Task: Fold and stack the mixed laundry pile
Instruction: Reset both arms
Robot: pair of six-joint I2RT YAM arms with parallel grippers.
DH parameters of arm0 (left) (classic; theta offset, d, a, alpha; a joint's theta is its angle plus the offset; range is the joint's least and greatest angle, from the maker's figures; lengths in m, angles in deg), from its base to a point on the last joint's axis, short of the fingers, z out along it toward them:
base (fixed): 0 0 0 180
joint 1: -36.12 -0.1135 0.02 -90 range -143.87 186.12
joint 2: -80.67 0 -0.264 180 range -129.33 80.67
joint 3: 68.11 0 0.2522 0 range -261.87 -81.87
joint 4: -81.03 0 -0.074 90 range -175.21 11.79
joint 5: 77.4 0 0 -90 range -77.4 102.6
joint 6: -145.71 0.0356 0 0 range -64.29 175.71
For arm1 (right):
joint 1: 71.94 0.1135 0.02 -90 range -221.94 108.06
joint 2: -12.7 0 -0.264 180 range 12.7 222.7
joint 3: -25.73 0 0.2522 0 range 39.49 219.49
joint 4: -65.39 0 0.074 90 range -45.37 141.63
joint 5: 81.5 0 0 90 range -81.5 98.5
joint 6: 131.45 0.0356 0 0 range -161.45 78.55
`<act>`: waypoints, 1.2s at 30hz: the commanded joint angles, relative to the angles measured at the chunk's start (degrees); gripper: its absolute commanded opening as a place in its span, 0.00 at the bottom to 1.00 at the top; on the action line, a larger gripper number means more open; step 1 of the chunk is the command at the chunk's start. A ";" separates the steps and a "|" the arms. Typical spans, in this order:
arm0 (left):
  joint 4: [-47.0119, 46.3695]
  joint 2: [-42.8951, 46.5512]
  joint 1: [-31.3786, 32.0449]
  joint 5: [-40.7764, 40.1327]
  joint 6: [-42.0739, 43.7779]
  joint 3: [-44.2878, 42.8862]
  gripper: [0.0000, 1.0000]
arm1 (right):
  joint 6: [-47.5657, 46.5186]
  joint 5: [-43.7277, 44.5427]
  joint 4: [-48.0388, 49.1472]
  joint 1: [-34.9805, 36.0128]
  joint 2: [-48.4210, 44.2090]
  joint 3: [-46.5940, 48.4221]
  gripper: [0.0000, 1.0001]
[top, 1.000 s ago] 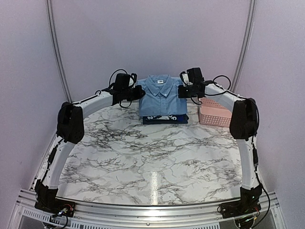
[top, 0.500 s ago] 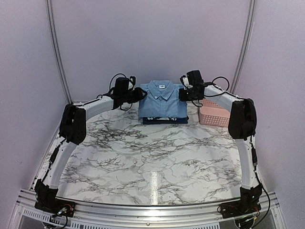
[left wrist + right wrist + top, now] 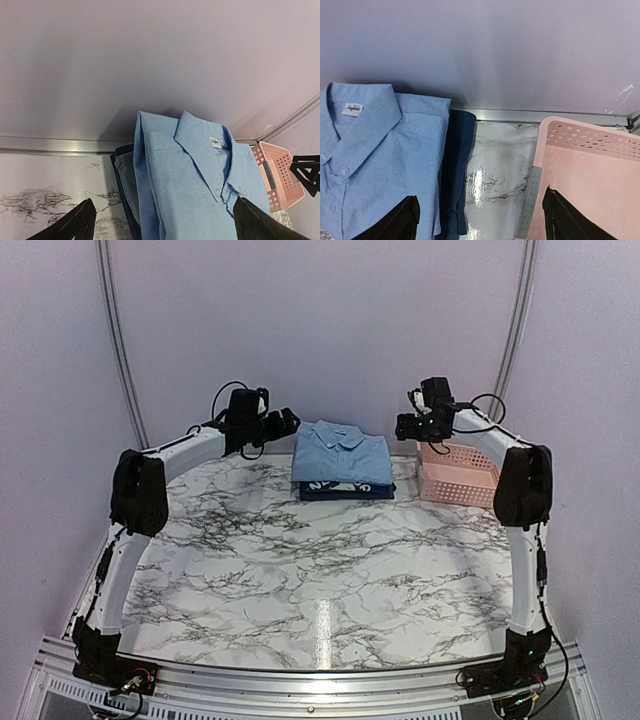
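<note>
Broadly, by descending size.

Marble table (image 3: 300, 570) — white slab with grey veining, lying below both claws.

Laundry stack (image 3: 343, 478) — folded, squared, flat on the table at its far side. It sits between the two claws, just right of the left claw and just left of the right one, touched by neither.

Light-blue collared shirt (image 3: 342, 452) — top layer of the stack, collar towards the back wall, buttoned, face up. In the left wrist view it fills the space ahead of the claw.

Pink basket (image 3: 458, 475) — perforated plastic, under and just right of the right claw, apart from the stack with a strip of bare table between.

Navy piece (image 3: 454, 165) — lower layer, its edge showing past the shirt on the side nearer the right claw. A faded grey-blue fold (image 3: 125, 175) shows on the side nearer the left claw.

Left gripper (image 3: 285, 422) — raised beside the stack, fingers (image 3: 80, 222) spread wide, holding nothing.

Right gripper (image 3: 405, 427) — raised over the gap between stack and basket, fingers (image 3: 560, 215) well apart, holding nothing.

Collar tag (image 3: 216, 142) — small white label inside the shirt's neck.
</note>
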 commanded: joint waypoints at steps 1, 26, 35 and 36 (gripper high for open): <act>3.77 10.91 -0.87 -2.18 2.69 4.84 0.99 | -0.56 -4.28 0.40 -1.18 -9.66 -2.56 0.82; 22.98 53.59 0.72 -2.16 8.76 45.00 0.99 | -1.71 -11.08 4.30 -2.88 -53.87 -51.78 0.99; 21.63 64.86 3.81 -4.02 4.31 67.71 0.99 | 0.75 -12.39 4.22 -2.92 -66.63 -70.95 0.99; 21.13 65.69 4.34 -4.50 3.60 69.73 0.99 | 1.41 -13.06 4.63 -2.89 -67.91 -72.88 0.99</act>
